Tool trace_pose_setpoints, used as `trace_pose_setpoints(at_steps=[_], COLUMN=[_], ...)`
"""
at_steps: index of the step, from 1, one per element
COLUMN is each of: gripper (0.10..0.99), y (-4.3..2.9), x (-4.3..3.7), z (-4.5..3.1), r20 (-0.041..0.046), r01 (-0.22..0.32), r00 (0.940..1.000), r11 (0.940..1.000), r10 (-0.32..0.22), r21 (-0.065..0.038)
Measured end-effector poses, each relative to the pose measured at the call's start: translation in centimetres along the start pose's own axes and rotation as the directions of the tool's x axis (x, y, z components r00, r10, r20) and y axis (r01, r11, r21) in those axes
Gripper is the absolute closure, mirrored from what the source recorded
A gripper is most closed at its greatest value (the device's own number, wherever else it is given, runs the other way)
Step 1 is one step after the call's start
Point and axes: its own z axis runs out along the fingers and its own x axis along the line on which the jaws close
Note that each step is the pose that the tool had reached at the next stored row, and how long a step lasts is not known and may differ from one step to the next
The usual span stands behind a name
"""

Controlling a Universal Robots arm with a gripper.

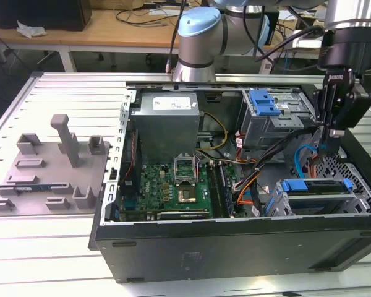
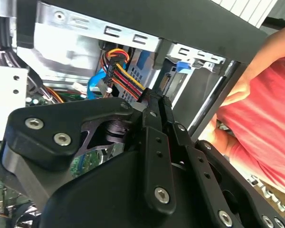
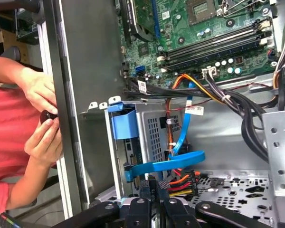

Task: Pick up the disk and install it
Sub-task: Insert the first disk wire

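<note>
Right at my wrist, my fingers are nearly closed, as both wrist views show. They hang inside the open computer case, just by a flat blue cable and a bundle of red, yellow and orange wires.

Close beyond them is the disk. It sits in the grey drive cage at the case's corner on the exterior view's right, with its blue handle uppermost. My fingers are above it and clear of it. In the first wrist view that handle lies just beside the case's dark side wall.

Further in lies the green motherboard, with black cables running over it. Past it stands a second cage with a blue latch on top.

Outside the wall, a person in a red top has both hands close to the case.

Farthest off, towards the exterior view's left, a grey fixture rests on the slatted desk.
</note>
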Motion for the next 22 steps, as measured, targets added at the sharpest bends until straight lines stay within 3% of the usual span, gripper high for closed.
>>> trace_pose_setpoints(at_steps=[3, 6, 8, 13, 16, 19, 22], gripper=[0.918, 0.918, 0.918, 0.918, 0.918, 0.918, 0.918], y=[-0.18, -0.28, -0.33, -0.59, -0.57, -0.37, -0.27], x=[0.78, 1.40, 1.74, 3.40, 4.13, 4.70, 5.11], z=[0.27, 0.37, 0.45, 1.45, 1.91, 2.25, 2.49], r20=[0.0075, 0.0386, 0.0430, 0.0501, 0.0998, 0.1648, 0.1945], r01=[0.000, -0.002, -0.002, -0.003, -0.009, -0.016, -0.019], r00=[1.0000, 0.9993, 0.9991, 0.9987, 0.9950, 0.9862, 0.9808], r11=[1.0000, 1.0000, 1.0000, 1.0000, 0.9999, 0.9998, 0.9998], r10=[0.000, 0.002, 0.002, 0.003, 0.009, 0.015, 0.017], r21=[-0.001, 0.000, 0.000, -0.001, 0.005, 0.009, 0.009])
